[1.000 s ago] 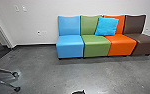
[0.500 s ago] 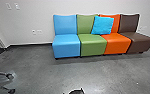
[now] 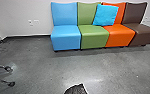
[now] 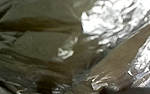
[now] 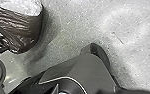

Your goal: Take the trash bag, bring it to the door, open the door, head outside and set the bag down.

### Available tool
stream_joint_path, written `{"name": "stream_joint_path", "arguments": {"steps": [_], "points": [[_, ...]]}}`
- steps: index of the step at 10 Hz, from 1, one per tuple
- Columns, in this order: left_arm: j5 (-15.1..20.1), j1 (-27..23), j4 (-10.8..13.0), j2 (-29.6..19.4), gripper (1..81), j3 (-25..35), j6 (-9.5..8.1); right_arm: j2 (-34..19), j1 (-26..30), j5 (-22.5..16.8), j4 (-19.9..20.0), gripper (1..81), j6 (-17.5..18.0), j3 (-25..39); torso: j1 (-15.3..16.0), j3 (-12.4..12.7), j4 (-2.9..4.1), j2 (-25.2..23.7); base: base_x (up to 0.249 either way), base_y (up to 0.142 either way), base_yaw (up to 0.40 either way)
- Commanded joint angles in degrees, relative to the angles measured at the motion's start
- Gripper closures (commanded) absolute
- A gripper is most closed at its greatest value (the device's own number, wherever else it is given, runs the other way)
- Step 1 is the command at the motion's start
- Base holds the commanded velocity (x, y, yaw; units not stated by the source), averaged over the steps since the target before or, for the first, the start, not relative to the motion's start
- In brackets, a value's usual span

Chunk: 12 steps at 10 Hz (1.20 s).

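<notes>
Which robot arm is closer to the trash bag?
Left. The trash bag looms close to that wrist's camera; the right arm is apart from the bag, with floor showing between them.

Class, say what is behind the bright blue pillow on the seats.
Behind the pillow stand the green backrest and orange backrest, showing either side of it; the parts it covers cannot be seen.
</notes>
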Motion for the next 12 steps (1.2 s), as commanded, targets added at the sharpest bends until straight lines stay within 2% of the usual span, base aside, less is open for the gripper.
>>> {"name": "stream_joint_path", "arguments": {"steps": [1,3,4,5,6,8,10,12], "points": [[4.53,-6.31,-1.68,0.0,1.0,0.4,0.14,-3.2,2.64,-4.2,0.84,1.0,0.1,0.38,0.0,0.09,0.0,0.0,0.0,0.0,0.0],[4.26,-5.96,-1.51,1.06,1.0,-0.21,0.14,-3.11,2.64,-4.2,0.84,1.0,0.1,0.37,0.02,-0.37,0.0,0.02,0.0,0.0,0.0],[4.26,-5.87,-1.6,1.58,1.0,-1.61,0.14,-3.11,2.72,-4.2,0.93,1.0,0.1,0.37,0.02,-5.8,0.0,0.02,0.0,0.0,0.0],[4.17,-5.96,-1.68,1.59,1.0,-2.33,0.14,-3.2,2.72,-4.11,0.93,1.0,0.1,0.37,0.02,-6.25,0.0,0.02,0.0,0.0,0.0],[4.0,-6.23,-1.69,1.67,1.0,-2.33,0.14,-3.46,2.72,-4.2,0.93,1.0,0.1,0.37,0.02,-1.77,0.0,0.02,0.0,0.0,0.0],[1.55,-5.97,-1.69,2.2,1.0,-2.33,0.06,-4.61,2.64,-4.2,0.93,1.0,0.1,0.64,0.05,-4.18,0.0,0.06,0.0,0.0,0.0],[-3.28,-4.29,-1.6,3.6,1.0,-2.41,0.05,-4.52,2.46,-4.2,0.93,1.0,0.1,0.9,0.07,-4.66,0.0,0.09,0.0,0.0,0.0],[-4.26,-3.59,-1.51,5.61,1.0,-3.98,0.14,-4.17,2.55,-4.2,0.93,1.0,0.1,0.81,0.07,-4.57,0.0,0.09,0.0,0.0,0.0]]}}
